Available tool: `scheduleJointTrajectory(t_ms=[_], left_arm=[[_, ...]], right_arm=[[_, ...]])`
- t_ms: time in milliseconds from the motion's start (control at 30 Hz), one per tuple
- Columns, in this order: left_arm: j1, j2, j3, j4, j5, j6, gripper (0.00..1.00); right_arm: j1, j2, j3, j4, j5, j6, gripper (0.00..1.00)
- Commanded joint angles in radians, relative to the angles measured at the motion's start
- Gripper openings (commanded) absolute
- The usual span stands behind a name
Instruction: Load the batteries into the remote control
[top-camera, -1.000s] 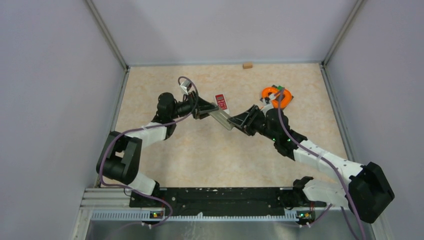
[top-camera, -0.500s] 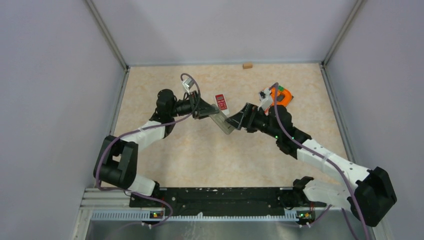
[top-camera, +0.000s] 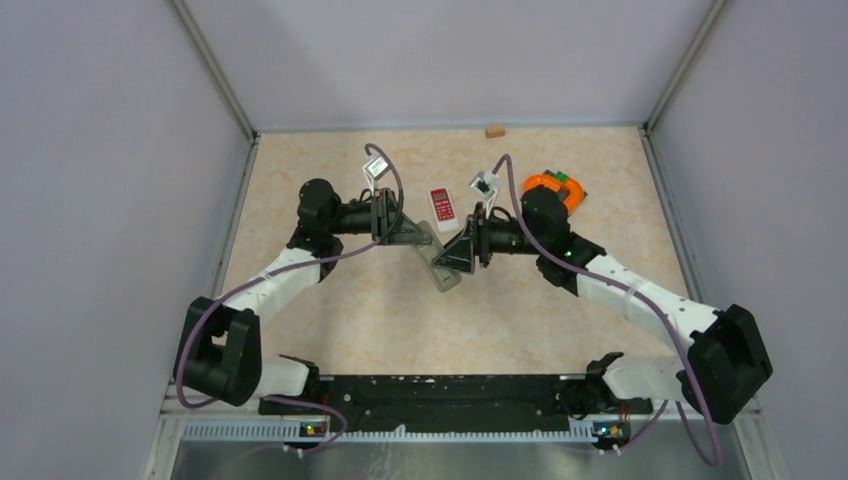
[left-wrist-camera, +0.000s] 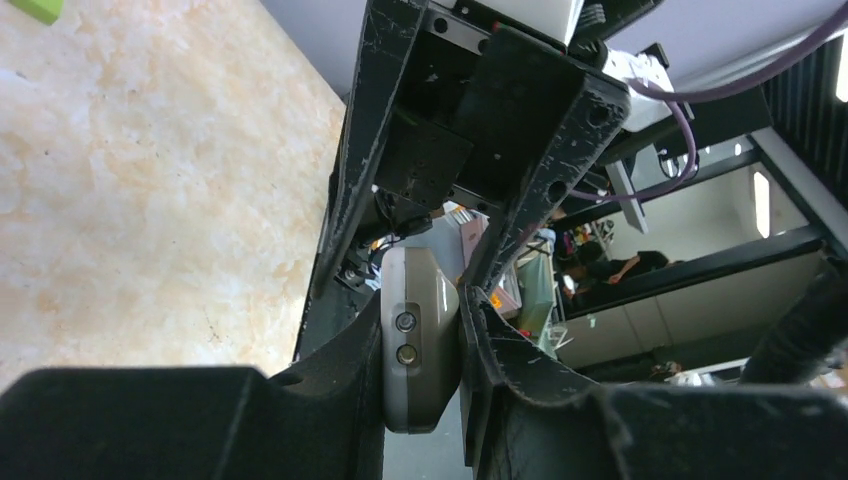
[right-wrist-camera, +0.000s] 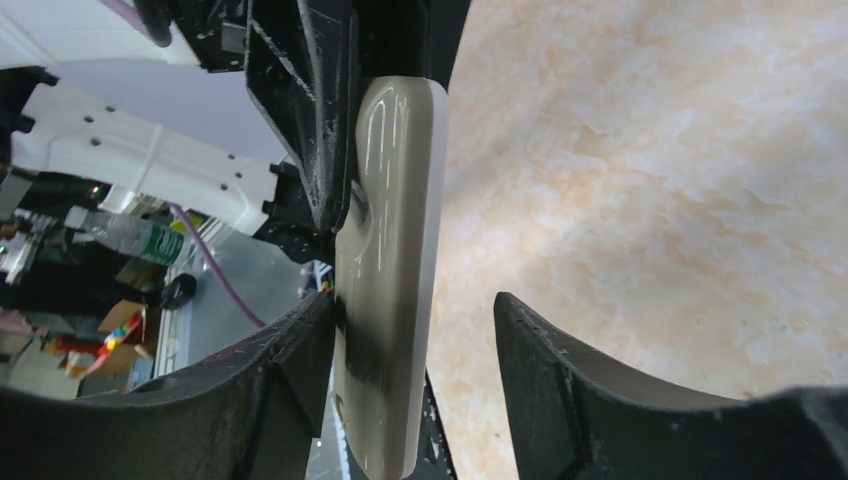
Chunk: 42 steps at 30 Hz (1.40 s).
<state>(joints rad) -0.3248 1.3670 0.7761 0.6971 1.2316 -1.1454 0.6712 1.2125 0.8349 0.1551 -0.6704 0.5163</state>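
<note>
A: Where do we stand, biggest things first?

B: Over the table (top-camera: 400, 320) both our arms reach to the middle and meet at the grey remote (top-camera: 440, 270), which we judge is held clear of the surface. Our left gripper (top-camera: 408, 232) comes at it from 10 o'clock, our right gripper (top-camera: 462, 250) from 3 o'clock.

A: And the fingers?

B: The left wrist view shows our left fingers (left-wrist-camera: 335, 360) drawn narrow onto the remote's two sides, holding it. In the right wrist view our right pair is spread. One finger (right-wrist-camera: 300, 350) touches the remote's edge, and the other (right-wrist-camera: 560, 380) stands apart with bare table showing between.

A: The batteries?

B: We cannot find them in any view. A red remote (top-camera: 442, 204) lies near the grey one at 12 o'clock, an orange ring (top-camera: 548, 186) at 2 o'clock, and a small wooden block (top-camera: 494, 130) sits at the far edge at 12 o'clock.

A: So how do we do this step well?

B: We read it as taking a second hold so the back can be opened. We should keep the left clamp firm and level. Then we bring the free right finger in squarely against the long edge without twisting. The glossy shell may slip, so we press on flat sides, not corners.
</note>
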Motion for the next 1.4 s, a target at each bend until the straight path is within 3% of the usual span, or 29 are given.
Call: scheduleJointTrajectory(t_ms=[0,100,200,300,400,500,600,667,733,900,1267,1367], left_arm=[[-0.003,-0.064,0.014,0.025,0.038,0.042,0.01],[-0.003,-0.067,0.017,0.019,0.024,0.046,0.08],[-0.003,-0.074,0.018,0.014,0.002,0.062,0.28],[-0.002,-0.105,0.019,-0.040,-0.053,0.130,0.63],[-0.001,-0.156,0.041,-0.253,-0.161,0.278,0.97],[0.001,-0.216,0.085,-0.503,-0.348,0.458,0.99],[0.007,-0.274,0.110,-0.717,-0.623,0.558,0.99],[0.010,-0.310,0.104,-0.785,-0.813,0.574,0.99],[0.009,-0.345,0.085,-0.810,-0.918,0.569,0.99],[0.009,-0.390,0.084,-0.884,-0.967,0.564,0.99],[0.009,-0.393,0.147,-1.150,-1.078,0.569,0.99],[0.010,-0.401,0.147,-1.184,-1.098,0.579,0.99]], right_arm=[[0.006,0.029,0.073,0.061,-0.123,-0.056,0.55],[0.011,0.052,0.074,0.096,-0.135,-0.025,0.36],[0.011,0.064,0.069,0.157,-0.115,0.032,0.16],[0.010,0.076,0.059,0.209,-0.091,0.082,0.07],[0.009,0.065,0.052,0.184,-0.002,0.096,0.02],[0.005,0.037,0.039,0.103,0.140,0.090,0.01],[-0.013,0.027,0.030,-0.049,0.370,0.095,0.01],[-0.025,0.044,0.028,-0.161,0.520,0.107,0.01],[-0.054,0.078,0.013,-0.228,0.597,0.136,0.00],[-0.091,0.168,-0.036,-0.203,0.641,0.143,0.00],[-0.125,0.328,-0.085,-0.076,0.589,0.174,0.01],[-0.127,0.338,-0.082,-0.102,0.617,0.171,0.14]])
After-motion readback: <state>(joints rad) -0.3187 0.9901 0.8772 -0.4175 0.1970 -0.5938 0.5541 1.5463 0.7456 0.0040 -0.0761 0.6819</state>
